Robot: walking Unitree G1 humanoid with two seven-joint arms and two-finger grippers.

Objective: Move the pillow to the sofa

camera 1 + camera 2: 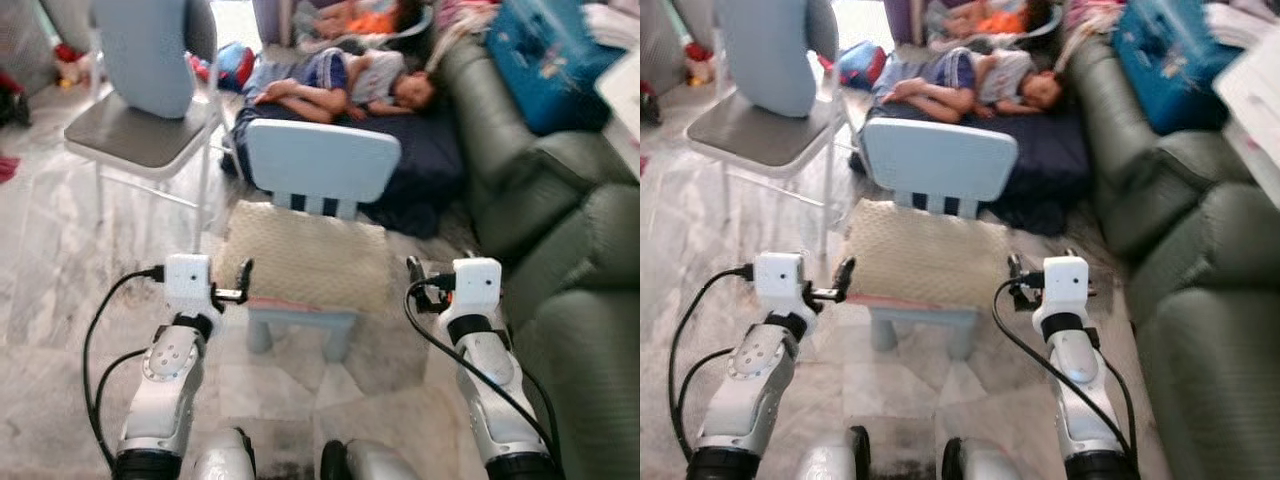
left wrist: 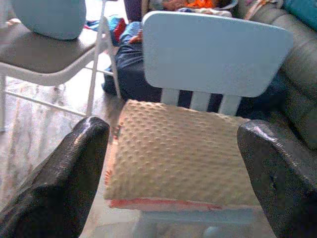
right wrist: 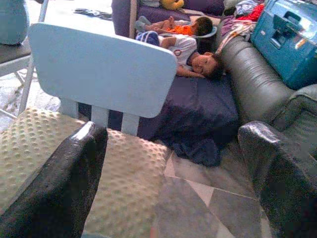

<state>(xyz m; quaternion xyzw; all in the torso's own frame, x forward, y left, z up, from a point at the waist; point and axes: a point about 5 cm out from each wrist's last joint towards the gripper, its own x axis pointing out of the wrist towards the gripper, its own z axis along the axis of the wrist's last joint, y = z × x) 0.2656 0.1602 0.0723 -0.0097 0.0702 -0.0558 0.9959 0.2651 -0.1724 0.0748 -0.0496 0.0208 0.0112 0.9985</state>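
Observation:
A beige dimpled pillow [image 1: 305, 258] with a reddish edge lies flat on the seat of a small pale-blue child's chair [image 1: 322, 162] straight in front of me. The dark green sofa [image 1: 565, 240] runs along my right side. My left gripper [image 1: 243, 283] is open just off the pillow's left front corner, level with the seat. My right gripper [image 1: 416, 280] is open just off the pillow's right edge, between the chair and the sofa. In the left wrist view the pillow [image 2: 181, 161] sits between my two black fingers [image 2: 64, 183]. Neither gripper touches it.
A grey folding chair [image 1: 135, 130] holding a pale-blue cushion [image 1: 145, 45] stands at the back left. A person [image 1: 345, 85] lies on a dark mattress [image 1: 420, 160] behind the small chair. A blue case [image 1: 545, 55] rests on the sofa. Marble floor [image 1: 60, 270] lies open to my left.

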